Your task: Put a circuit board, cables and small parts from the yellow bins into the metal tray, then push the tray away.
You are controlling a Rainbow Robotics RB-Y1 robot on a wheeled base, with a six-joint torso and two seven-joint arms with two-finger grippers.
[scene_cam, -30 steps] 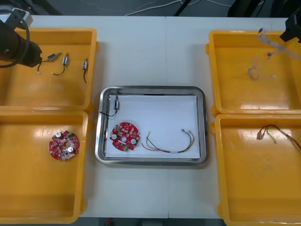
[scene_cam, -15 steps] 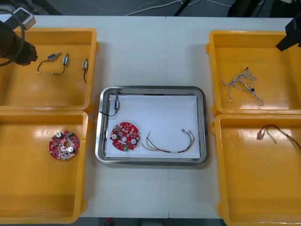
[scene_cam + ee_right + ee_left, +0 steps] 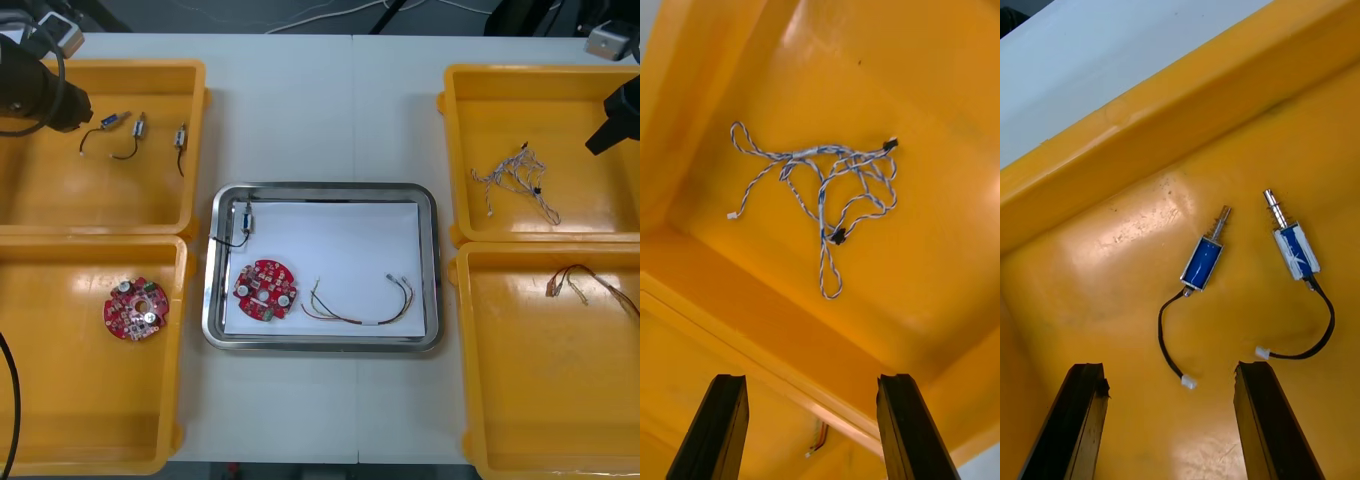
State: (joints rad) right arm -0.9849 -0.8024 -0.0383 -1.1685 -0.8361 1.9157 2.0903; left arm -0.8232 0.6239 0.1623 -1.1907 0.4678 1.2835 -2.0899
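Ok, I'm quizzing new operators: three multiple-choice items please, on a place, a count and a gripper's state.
1. The blue and white cable lies in: A the far left bin; B the far right bin; C no bin.
2. Small metal parts in the far left bin, by the left gripper: A one; B five; C three.
3. The right gripper, above the far right bin, is: A open, empty; B shut on the cable; C shut on nothing.
Answers: 1 B, it lies on that bin's floor; 2 C, three lie there; 3 A, its fingers stand apart, nothing between.
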